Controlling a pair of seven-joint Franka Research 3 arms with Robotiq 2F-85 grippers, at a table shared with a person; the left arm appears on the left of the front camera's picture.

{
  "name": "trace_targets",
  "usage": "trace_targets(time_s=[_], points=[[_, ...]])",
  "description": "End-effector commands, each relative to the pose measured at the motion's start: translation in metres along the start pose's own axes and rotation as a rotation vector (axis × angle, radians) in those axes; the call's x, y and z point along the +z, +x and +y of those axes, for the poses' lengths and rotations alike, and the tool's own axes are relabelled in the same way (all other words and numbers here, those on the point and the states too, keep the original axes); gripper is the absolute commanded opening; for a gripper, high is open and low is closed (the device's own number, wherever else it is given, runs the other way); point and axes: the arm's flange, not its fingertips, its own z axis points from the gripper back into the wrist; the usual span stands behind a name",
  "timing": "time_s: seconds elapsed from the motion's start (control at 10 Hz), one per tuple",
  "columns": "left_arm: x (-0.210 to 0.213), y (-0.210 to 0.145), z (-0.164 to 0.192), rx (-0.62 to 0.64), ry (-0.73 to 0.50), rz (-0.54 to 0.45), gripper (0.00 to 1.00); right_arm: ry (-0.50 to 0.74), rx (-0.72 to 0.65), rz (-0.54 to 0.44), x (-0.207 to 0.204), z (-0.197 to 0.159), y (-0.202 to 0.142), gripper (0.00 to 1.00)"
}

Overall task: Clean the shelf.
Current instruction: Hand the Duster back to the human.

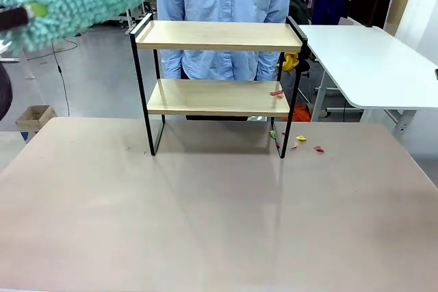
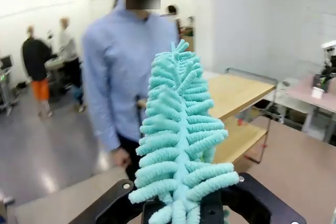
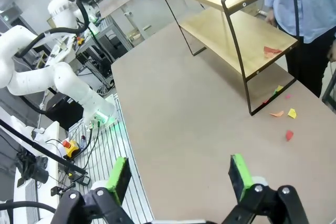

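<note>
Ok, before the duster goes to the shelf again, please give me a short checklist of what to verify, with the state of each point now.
1. Duster held in the left gripper: ok, shut on it.
2. Duster above the shelf, not touching: ok.
3. Top board free of scraps: ok.
4. Lower board clean: not ok, a red scrap lies near its right end.
5. Table clean: not ok, paper scraps lie by the shelf's right leg.
6. Right gripper out of the way: ok, open, over the table's near part.

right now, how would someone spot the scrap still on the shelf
Find the two-tier wooden shelf at the far side of the table. On its lower board, near the right-hand end, lies a small reddish paper scrap. Unlike the other coloured scraps, which lie on the table by the shelf's right leg, it sits on wood.
</note>
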Motion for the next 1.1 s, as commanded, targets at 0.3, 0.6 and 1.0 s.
trace_targets(time_s=[0.3,0.6,1.0], points=[[0.031,-0.057,0.010,0.160,0.308,0.051,0.18,0.003,0.017,0.003,0.003,0.000,0.001,1.00],[0.020,-0.102,0.011,0.187,0.374,0.116,0.18,0.003,0.017,0.003,0.003,0.000,0.001,1.00],[-0.002,-0.166,-0.023,0.165,0.450,0.225,0.18,0.003,0.017,0.003,0.003,0.000,0.001,1.00]])
